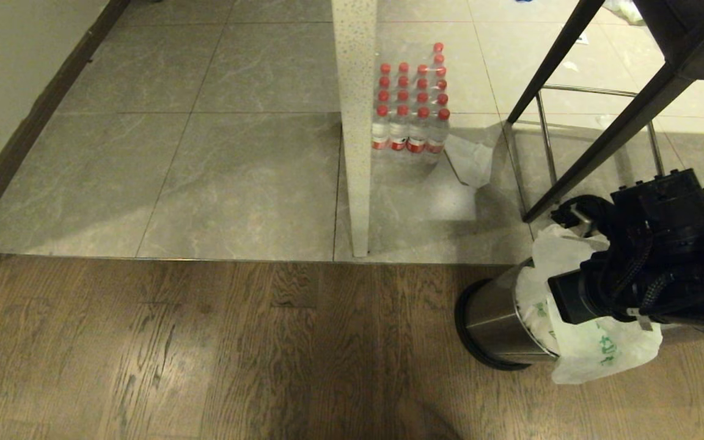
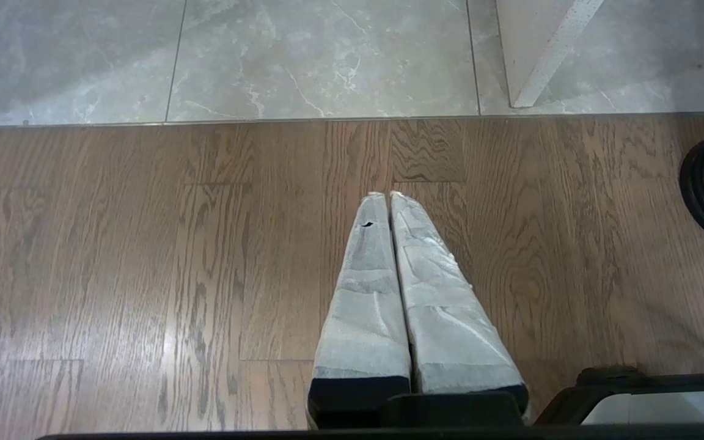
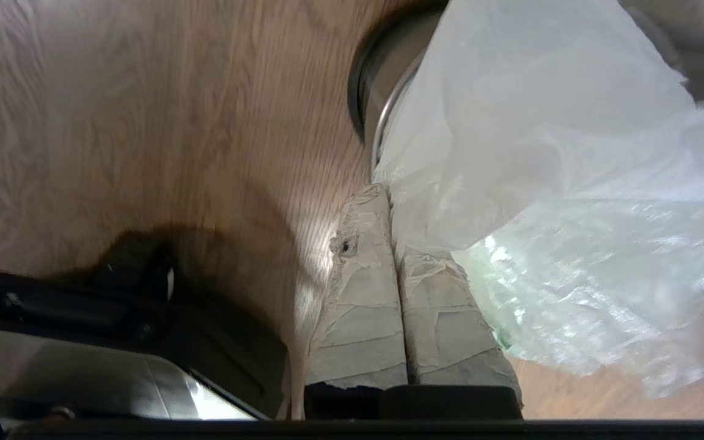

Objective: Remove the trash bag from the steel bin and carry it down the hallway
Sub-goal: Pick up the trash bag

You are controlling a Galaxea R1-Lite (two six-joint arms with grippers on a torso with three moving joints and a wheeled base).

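My right gripper (image 3: 388,195) pinches the trash bag (image 3: 547,183) above the steel bin (image 1: 498,327) at four o'clock.

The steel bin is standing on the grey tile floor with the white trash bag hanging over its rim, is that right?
Not quite. The steel bin stands on the dark wood-plank floor, just short of the grey tiles, as the head view shows. The white trash bag does hang over its rim.
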